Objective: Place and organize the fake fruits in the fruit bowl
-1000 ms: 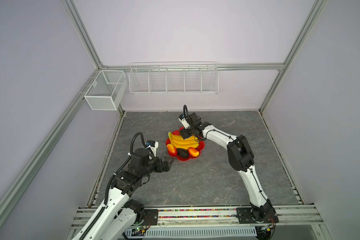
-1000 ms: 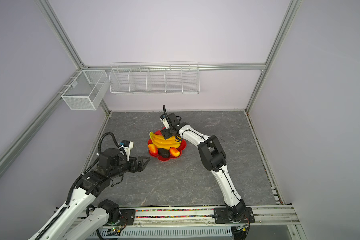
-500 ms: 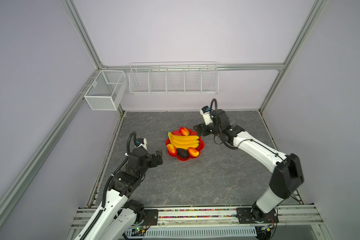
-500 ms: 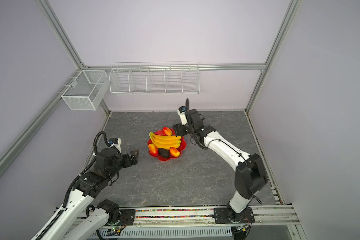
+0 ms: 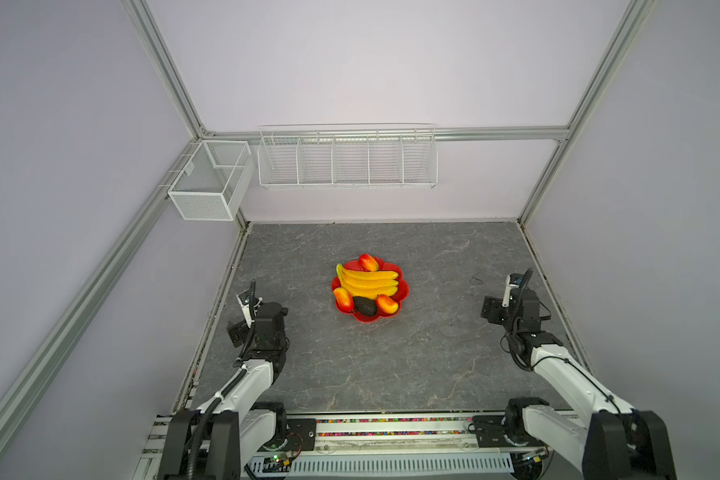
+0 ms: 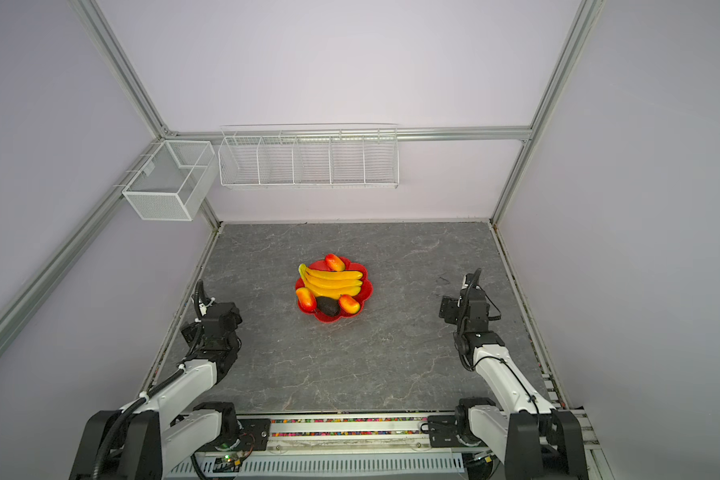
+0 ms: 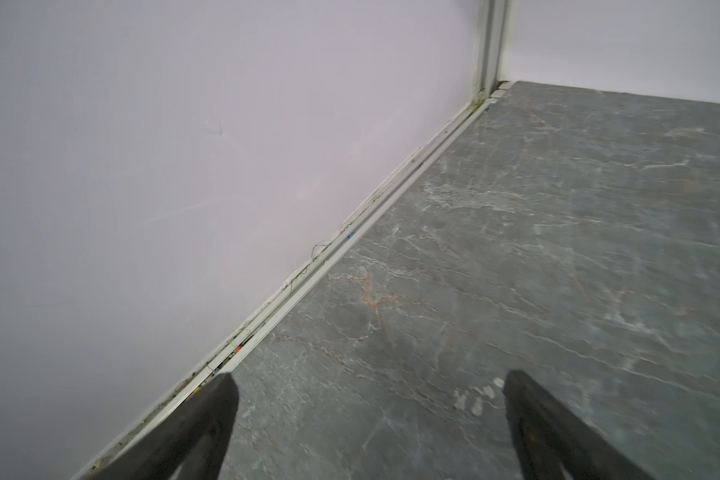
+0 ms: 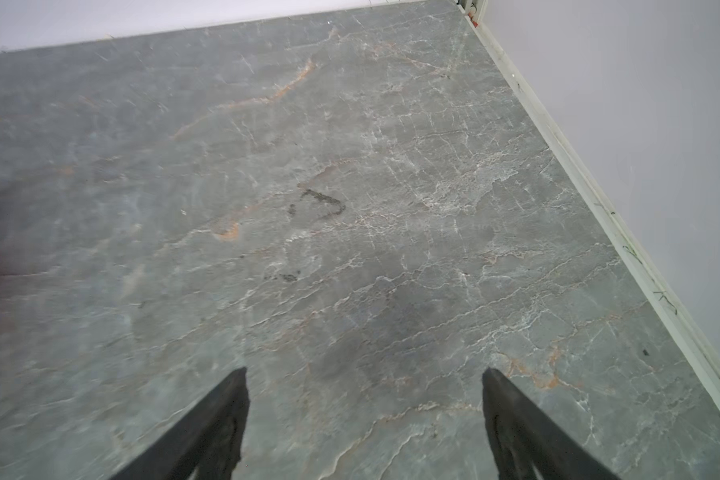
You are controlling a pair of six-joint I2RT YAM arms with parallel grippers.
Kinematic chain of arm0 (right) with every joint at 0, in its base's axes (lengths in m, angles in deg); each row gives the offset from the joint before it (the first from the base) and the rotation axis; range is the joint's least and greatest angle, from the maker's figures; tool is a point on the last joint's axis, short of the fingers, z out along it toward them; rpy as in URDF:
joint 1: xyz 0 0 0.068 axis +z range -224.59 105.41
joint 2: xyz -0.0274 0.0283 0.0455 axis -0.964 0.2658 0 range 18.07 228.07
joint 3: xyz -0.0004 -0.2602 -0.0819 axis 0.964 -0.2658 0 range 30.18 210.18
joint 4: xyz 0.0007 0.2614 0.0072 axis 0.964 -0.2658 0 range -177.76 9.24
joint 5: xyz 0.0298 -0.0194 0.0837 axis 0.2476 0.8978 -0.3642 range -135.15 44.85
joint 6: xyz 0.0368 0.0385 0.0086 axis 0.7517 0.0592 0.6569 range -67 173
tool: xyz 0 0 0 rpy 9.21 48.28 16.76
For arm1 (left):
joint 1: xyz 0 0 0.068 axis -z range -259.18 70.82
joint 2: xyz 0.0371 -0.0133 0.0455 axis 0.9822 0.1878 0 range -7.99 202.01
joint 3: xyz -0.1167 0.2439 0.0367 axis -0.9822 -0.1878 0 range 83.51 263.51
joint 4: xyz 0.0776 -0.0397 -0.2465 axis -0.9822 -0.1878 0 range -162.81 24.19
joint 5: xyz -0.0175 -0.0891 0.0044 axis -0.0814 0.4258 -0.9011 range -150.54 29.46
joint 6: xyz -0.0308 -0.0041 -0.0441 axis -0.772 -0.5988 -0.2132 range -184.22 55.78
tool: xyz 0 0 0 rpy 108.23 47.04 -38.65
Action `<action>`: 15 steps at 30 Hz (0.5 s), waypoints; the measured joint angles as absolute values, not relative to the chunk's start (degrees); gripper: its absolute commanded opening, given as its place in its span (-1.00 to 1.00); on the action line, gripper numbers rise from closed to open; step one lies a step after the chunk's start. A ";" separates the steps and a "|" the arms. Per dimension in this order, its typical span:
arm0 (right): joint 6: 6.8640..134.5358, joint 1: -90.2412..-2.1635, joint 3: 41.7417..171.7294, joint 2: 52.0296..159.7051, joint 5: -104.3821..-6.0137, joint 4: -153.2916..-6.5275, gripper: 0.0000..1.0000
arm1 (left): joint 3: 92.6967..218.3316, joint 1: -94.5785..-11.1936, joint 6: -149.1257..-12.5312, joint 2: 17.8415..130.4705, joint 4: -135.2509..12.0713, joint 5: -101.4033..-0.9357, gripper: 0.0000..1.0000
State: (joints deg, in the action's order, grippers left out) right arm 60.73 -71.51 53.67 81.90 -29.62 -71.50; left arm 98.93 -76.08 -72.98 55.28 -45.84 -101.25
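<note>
The red flower-shaped fruit bowl (image 5: 404, 287) (image 6: 367, 286) sits mid-table in both top views. Across it lies the yellow banana bunch (image 5: 371, 281) (image 6: 335, 281). One red-and-yellow mango (image 5: 368, 262) rests at the far rim. Two more mangoes (image 5: 343, 298) (image 5: 387, 304) flank the dark avocado (image 5: 365, 306) at the near rim. My left gripper (image 7: 368, 378) (image 5: 269, 316) is open over bare table near the left wall. My right gripper (image 8: 364, 372) (image 5: 512, 309) is open over bare table near the right wall. Both stand well away from the bowl and neither holds anything.
A long white wire basket (image 5: 347, 157) and a small mesh basket (image 5: 208, 183) hang on the back and left walls, above the table. The grey marble-patterned table (image 5: 375, 365) is walled on three sides. The arm bases sit on a rail (image 5: 391, 428) along the front.
The right gripper was over the bowl's far side a second ago and has drawn back to the right. The left arm has drawn back from beside the bowl toward the left wall.
</note>
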 measured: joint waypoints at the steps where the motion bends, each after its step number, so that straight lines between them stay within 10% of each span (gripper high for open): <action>1: 59.79 -71.49 52.53 85.18 -29.27 -66.63 0.78 | 99.28 -76.91 -73.02 57.25 -43.50 -99.26 0.98; 15: 52.12 -73.92 51.53 106.31 -34.77 -34.39 0.77 | 104.55 -78.71 -69.52 79.43 -19.29 -74.67 0.98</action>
